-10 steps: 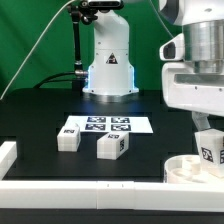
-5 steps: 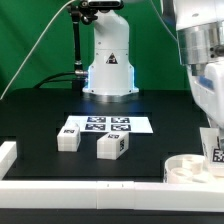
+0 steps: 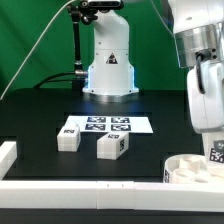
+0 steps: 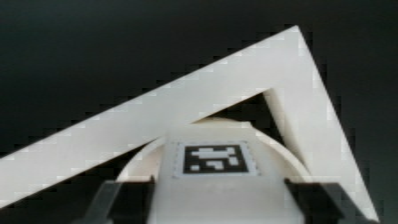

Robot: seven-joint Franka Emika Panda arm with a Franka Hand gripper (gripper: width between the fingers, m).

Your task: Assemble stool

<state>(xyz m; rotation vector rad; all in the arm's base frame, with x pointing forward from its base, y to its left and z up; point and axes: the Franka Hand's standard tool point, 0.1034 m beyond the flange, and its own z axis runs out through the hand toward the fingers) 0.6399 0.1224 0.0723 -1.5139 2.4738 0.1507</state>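
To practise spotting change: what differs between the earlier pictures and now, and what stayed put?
The gripper, shut on a leg, shifted toward the exterior view's right over the seat. Nothing was released. The two loose legs and the marker board stayed put.

The marker board lies flat near the middle of the black table. A white border rail runs along its near edge.
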